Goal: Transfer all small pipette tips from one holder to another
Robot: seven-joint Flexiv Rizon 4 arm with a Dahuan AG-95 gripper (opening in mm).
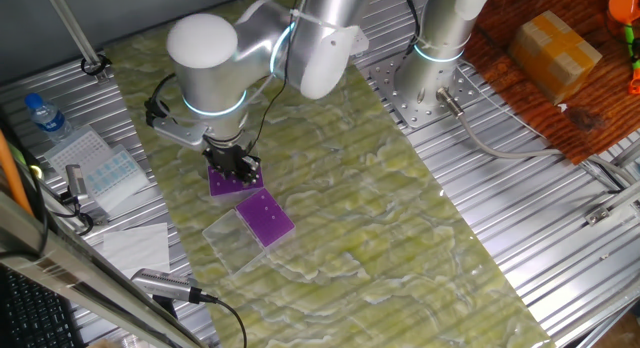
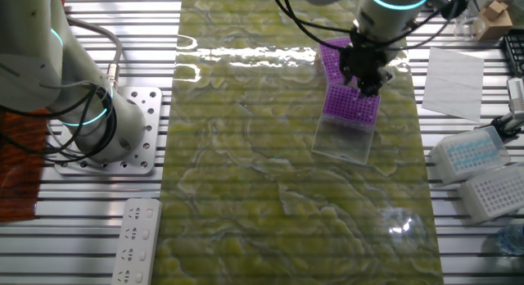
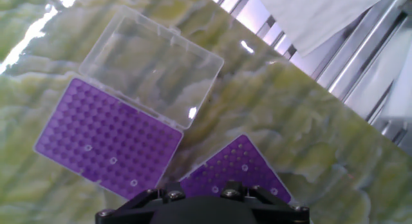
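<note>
Hovering low over the farther purple rack, the fingers (image 1: 238, 170) hide whether they are released or clenched.

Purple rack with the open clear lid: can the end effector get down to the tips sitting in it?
Probably yes. The purple rack lies face up, its clear lid swung flat away, nothing covers the tips, and the end effector hangs next to it.

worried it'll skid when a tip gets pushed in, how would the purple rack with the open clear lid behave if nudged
Probably slides easily: the purple rack looks like thin, light plastic lying flat on the smooth, glossy green mat. Tipping seems unlikely, since it sits low and wide. The open clear lid looks thin and could flex or swing if caught.
</note>
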